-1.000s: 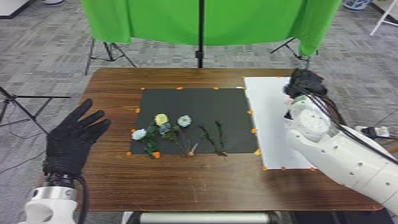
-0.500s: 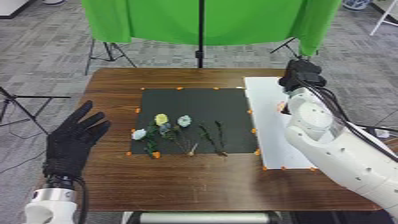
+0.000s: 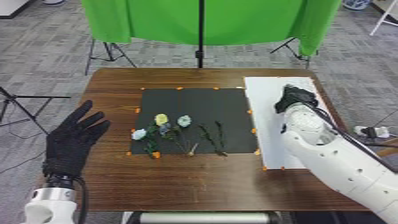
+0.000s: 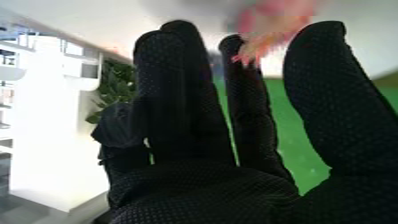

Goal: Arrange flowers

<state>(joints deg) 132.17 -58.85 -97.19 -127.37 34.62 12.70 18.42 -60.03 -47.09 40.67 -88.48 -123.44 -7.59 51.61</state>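
1. The left hand (image 3: 69,145) is held at the table's left edge, its fingers spread and lightly extended.
2. The right hand (image 3: 295,98) is held over the white sheet (image 3: 265,100) on the right of the table (image 3: 111,102). In the right wrist view its fingers are seen extended, mostly straight, with the thumb apart.
3. A blurred pink-and-orange flower (image 4: 271,22) is seen near those fingertips – whether it is touched cannot be told.
4. On the black mat (image 3: 164,100), a yellow flower (image 3: 161,119) and a pale bluish flower (image 3: 184,120) are laid near each other, with a white flower (image 3: 139,134) nearer the mat's left edge.
5. Dark green stems (image 3: 220,135) are laid to the right of these blossoms – roughly lengthwise.
6. The mat is edged with small orange marks (image 3: 156,155); a green cloth (image 3: 240,25) is hung beyond the table.
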